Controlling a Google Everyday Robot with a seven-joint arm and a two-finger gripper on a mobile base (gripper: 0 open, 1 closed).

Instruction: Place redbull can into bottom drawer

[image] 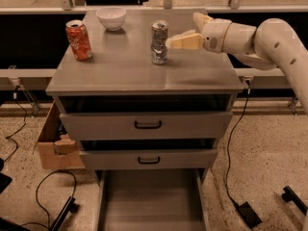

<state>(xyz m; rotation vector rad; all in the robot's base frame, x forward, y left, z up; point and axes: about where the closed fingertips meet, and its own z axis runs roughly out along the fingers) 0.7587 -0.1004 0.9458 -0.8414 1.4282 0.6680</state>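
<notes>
Slim silver metal redbull can stood upright mid-desk, nearer front edge. Cream pincer held spread, just beside can. Flat-floored grey bottom drawer seen open.

you see the redbull can in shiny silver metal on a matt, brushed grey metal cabinet top. just right of the can, the gripper shows smooth cream plastic fingers, spread apart. the bottom drawer is dull grey metal, the bowl glossy white.
</notes>
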